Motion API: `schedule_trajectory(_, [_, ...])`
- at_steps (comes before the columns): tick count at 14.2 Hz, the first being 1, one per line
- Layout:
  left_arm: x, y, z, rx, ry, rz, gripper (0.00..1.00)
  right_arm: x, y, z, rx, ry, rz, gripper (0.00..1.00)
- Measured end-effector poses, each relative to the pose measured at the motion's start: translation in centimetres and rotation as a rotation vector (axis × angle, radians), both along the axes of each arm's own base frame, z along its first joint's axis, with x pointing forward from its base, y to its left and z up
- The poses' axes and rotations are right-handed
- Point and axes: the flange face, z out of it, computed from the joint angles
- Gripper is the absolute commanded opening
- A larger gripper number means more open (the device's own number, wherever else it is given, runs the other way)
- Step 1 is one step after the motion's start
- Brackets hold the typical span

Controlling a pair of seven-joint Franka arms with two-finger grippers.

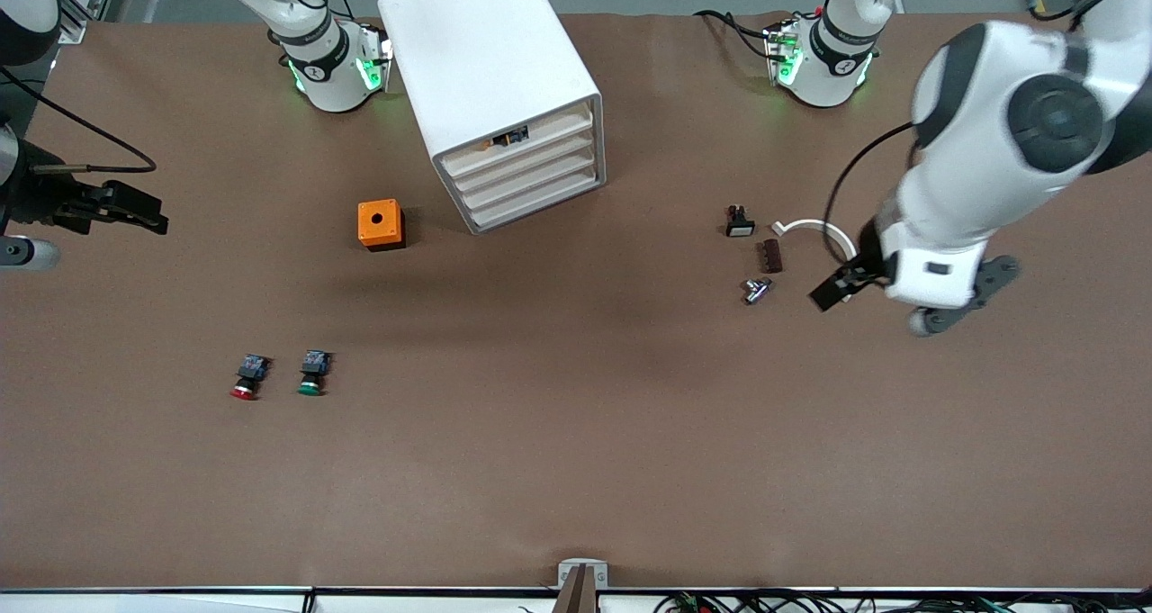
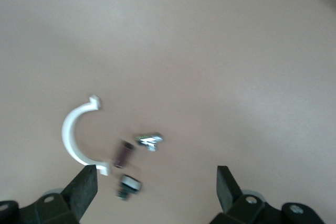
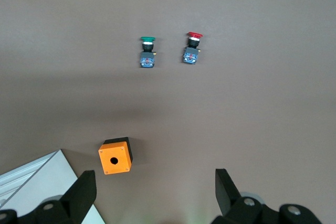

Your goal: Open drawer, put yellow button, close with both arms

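Observation:
The white cabinet [image 1: 490, 64] stands near the robots' bases, and a corner of it shows in the right wrist view [image 3: 37, 182]. Its uppermost drawer [image 1: 540, 133] sits about level with the three below. A small dark and orange thing, seemingly the yellow button [image 1: 508, 137], shows in the gap above that drawer's front. My left gripper [image 1: 839, 286] is open and empty in the air over small parts at the left arm's end; the left wrist view shows it too [image 2: 157, 182]. My right gripper [image 1: 135, 212] is open and empty over the right arm's end of the table [image 3: 156, 184].
An orange box with a hole [image 1: 380, 224] [image 3: 115, 157] sits beside the cabinet. A red-capped button [image 1: 247, 379] and a green-capped one [image 1: 312, 374] lie nearer the camera. A white clamp [image 1: 814, 228] [image 2: 73, 140], black switch [image 1: 739, 221], brown block [image 1: 771, 256] and silver part [image 1: 756, 290] lie under the left gripper.

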Motion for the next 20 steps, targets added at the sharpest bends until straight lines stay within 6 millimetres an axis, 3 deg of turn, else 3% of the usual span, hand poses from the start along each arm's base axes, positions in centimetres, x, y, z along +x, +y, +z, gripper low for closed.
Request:
schedule_trajectory(4, [-1.5,8.1,5.5,-0.001,-0.026,-0.183,1.00,-0.5,2.9,1.7,0.002,-0.027,0.050,1.00])
schedule_trajectory(7, [-3.8,10.8,8.2,0.001,-0.023,-0.326,1.00,-1.9,2.5,2.9,-0.004,-0.008,0.044,1.00])
schedule_trajectory(10, [-6.7,12.0,9.6,0.003,-0.020,-0.423,1.00,-1.9,0.1,2.5,-0.005,0.002,0.002,1.00])
schedule_trajectory(14, [-10.3,10.8,10.2,0.016,-0.019,-0.466,1.00,-1.9,-0.9,2.5,-0.003,-0.010,0.002,1.00])
schedule_trajectory(20, [-10.7,10.8,10.4,0.018,-0.021,-0.483,1.00,-4.8,-1.0,2.0,-0.004,-0.081,0.037,1.00])
